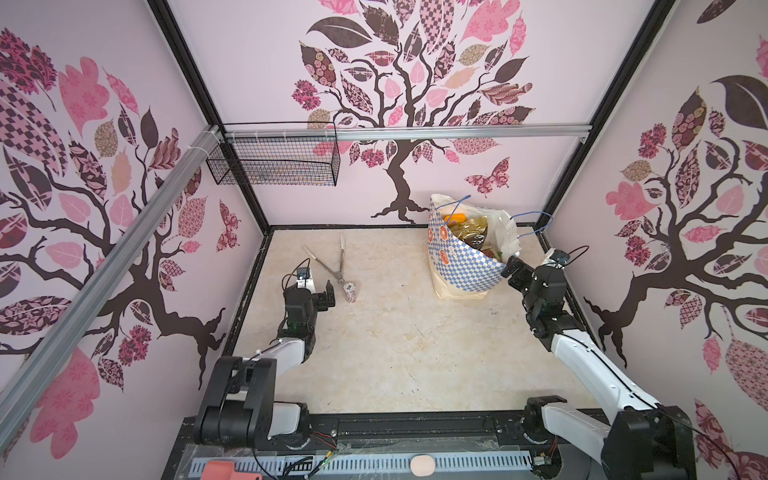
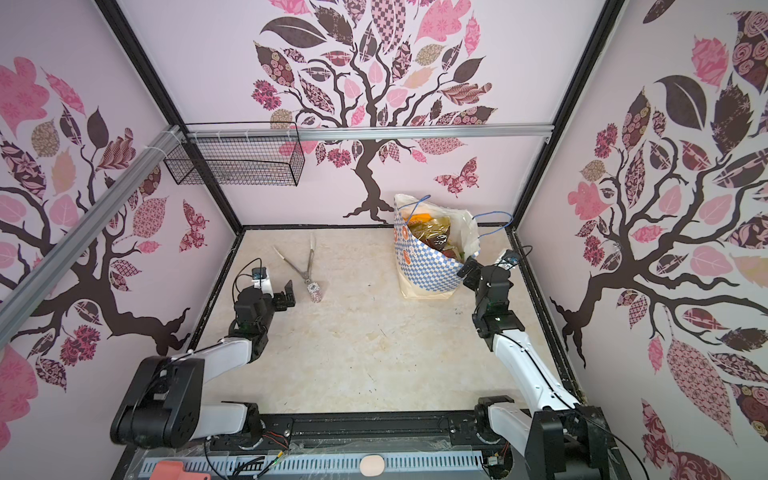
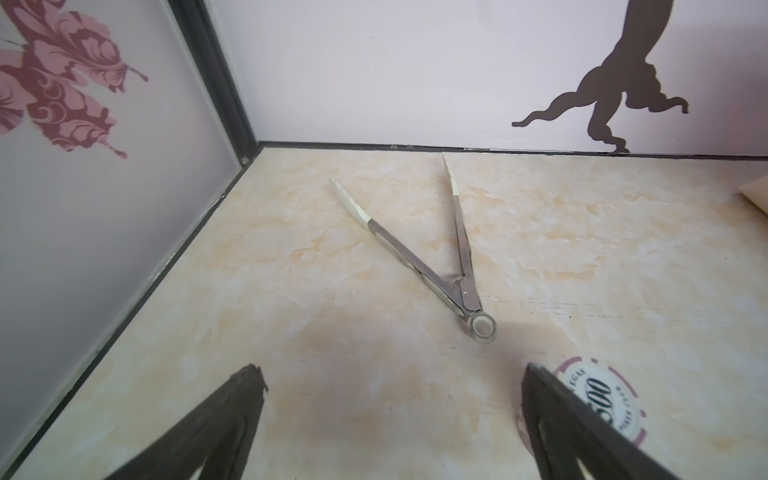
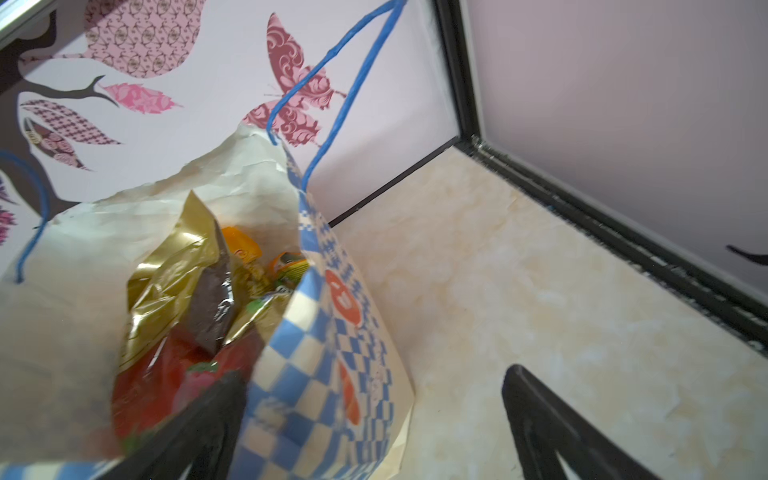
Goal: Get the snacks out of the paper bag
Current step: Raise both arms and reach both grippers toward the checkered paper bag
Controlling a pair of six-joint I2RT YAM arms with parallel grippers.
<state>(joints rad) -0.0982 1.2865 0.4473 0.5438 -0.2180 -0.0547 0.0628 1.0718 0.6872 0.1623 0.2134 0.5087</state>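
The paper bag [image 1: 461, 266] [image 2: 428, 270] [image 4: 316, 374], blue-and-white check with orange logos and blue cord handles, stands at the back right of the floor, its mouth open. Inside it, crinkly snacks [image 1: 469, 232] [image 2: 432, 232] [image 4: 178, 299] show in gold, orange, red and green. My right gripper [image 1: 513, 272] [image 2: 469, 270] [image 4: 374, 376] is open at the bag's near right rim. One finger sits inside the mouth against a red packet, the other outside, with the bag wall between them. My left gripper [image 1: 322, 297] [image 2: 284, 297] [image 3: 392, 370] hangs open and empty over bare floor on the left.
Metal tongs [image 1: 332, 262] [image 2: 305, 262] [image 3: 436, 257] lie spread open just beyond the left gripper. A small patterned poker-chip cylinder [image 1: 350, 291] [image 2: 316, 291] [image 3: 598, 399] lies beside its right finger. A black wire basket [image 1: 274, 162] [image 2: 237, 162] hangs on the back rail.
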